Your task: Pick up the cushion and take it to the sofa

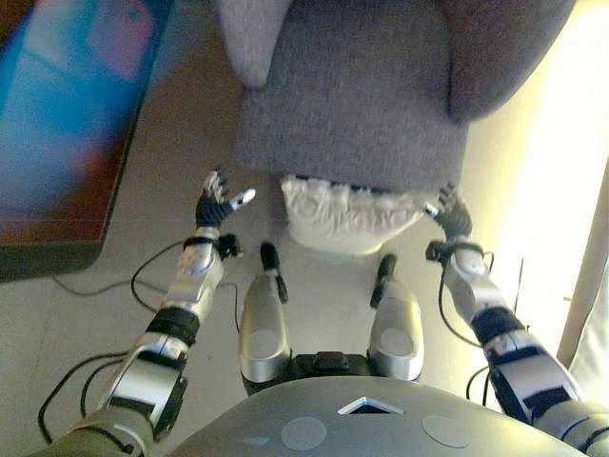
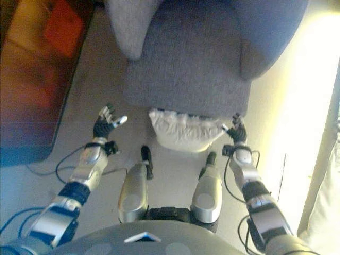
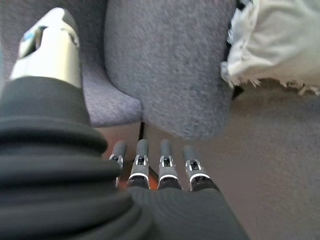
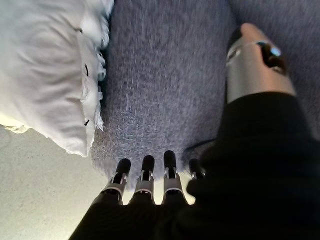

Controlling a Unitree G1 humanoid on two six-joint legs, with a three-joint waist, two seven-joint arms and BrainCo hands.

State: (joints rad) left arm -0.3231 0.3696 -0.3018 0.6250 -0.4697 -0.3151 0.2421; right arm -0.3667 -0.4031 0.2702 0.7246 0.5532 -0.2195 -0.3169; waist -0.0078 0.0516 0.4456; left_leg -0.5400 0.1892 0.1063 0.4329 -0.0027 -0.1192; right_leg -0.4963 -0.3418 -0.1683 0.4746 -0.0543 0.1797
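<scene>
Two hands flank the white cushion (image 1: 347,217), which lies on the floor (image 1: 181,181) against the front of the grey sofa (image 1: 357,95) — neither touches it. The left hand (image 1: 215,202) hovers well to its side, fingers straight and spread; the right hand (image 1: 451,213) sits just beside its corner, fingers also extended. Farther left stands a dark panel (image 1: 67,124).

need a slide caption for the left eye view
Open left hand and right hand flank a white cushion on the floor against the grey sofa.
</scene>
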